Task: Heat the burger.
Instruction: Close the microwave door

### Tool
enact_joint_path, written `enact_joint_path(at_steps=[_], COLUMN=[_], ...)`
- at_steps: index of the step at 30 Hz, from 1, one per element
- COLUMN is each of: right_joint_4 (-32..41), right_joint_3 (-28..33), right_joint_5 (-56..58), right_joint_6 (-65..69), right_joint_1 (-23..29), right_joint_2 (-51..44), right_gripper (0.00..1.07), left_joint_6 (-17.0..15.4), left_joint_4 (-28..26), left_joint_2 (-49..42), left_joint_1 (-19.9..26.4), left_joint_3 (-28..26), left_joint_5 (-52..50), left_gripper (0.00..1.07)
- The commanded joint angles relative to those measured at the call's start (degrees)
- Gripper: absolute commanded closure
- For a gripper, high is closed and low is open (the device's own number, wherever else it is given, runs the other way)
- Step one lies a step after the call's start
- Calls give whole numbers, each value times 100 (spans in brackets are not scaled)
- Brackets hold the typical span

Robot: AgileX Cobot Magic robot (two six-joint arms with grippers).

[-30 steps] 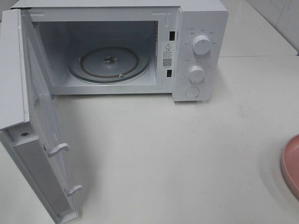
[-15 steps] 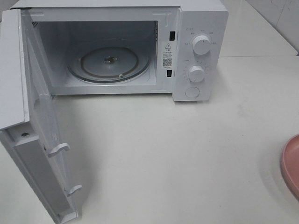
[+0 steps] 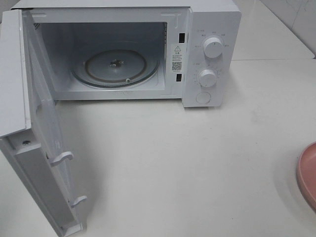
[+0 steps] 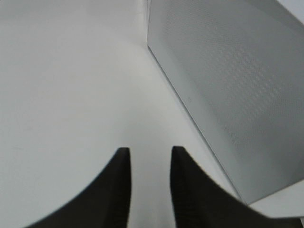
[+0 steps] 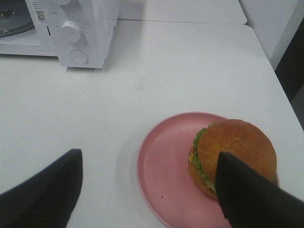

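White table point(image 5: 156, 71) under wide right hand point(image 5: 149, 190) (burger point(image 5: 232, 156) below).

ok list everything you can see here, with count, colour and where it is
microwave: one, white, back of the table, door swung open to the left
turntable: one, clear glass, inside the microwave, nothing on it
knobs: two, white, on the microwave's right panel, round button below them
table: one, white, under everything
plate: one, pink, at the table's right edge
burger: one, golden-brown bun with green lettuce, on the plate's far side from the microwave
left gripper: black, jaws narrowly apart, holding nothing, beside the door
right gripper: black, open, above the plate
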Motion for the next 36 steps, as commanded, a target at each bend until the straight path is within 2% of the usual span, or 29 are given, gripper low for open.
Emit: enact_joint_path(at_steps=[1,4,8,12,13,15,16,17,19,20,21,23,27,29,31,32,34,35,36], right_joint_4=[-23,-23,-23,-23,-23,-23,-23,-23,-23,-23,-23,-23,-23,-23,-23,-23,-23,-23,-23], right_joint_3=[23,23,23,23,23,23,23,23,23,23,23,23,23,23,23,23,23,23,23], right_joint_5=[-92,-92,-92,-92,-92,-92,-92,-92,-92,-92,-92,-92,-92,-92,-92,-92,-92,-92,-92], right_joint_6=[-34,-34,-34,-34,-34,-34,-34,-34,-34,-34,-34,-29,-29,-29,-29,-29,-29,-29,-29], right_joint_1=[-40,-40,-40,-40,-40,-40,-40,-40,-40,-40,-40,-40,-40,-40,-40,-40,-40,-40,-40], right_joint_2=[-149,-149,-149,-149,-149,-149,-149,-149,-149,-149,-149,-149,-149,-149,-149,-149,-149,-149,-149], right_gripper=[31,31,31,31,31,31,31,31,31,31,31,31,31,31,31,31,31,31,31], left_joint_6=[46,155,155,155,155,155,155,155,155,155,155,155,109,34,-212,-212,-670,-670,-985], left_joint_4=[109,327,395,390,390,390,390,390,390,390,390,401,487,636,1031,1031,1667,1667,2143], left_joint_2=[201,579,922,1507,1507,1833,1833,2063,2154,2384,2384,2722,3088,3329,3707,3707,4108,4108,4349], left_joint_1=[6,6,6,6,6,6,6,6,6,6,6,6,6,6,6,6,6,6,6], left_joint_3=[11,235,413,733,733,951,951,1129,1203,1358,1358,1599,1730,1730,1730,1730,1730,1730,1730], left_joint_5=[-751,-1507,-1982,-3117,-3117,-3948,-3948,-4584,-4847,-5523,-5523,-6463,-7128,-7374,-7683,-7683,-8050,-8050,-8365], left_gripper=[107,107,107,107,107,107,107,107,107,107,107,107,107,107,107,107,107,107,107])
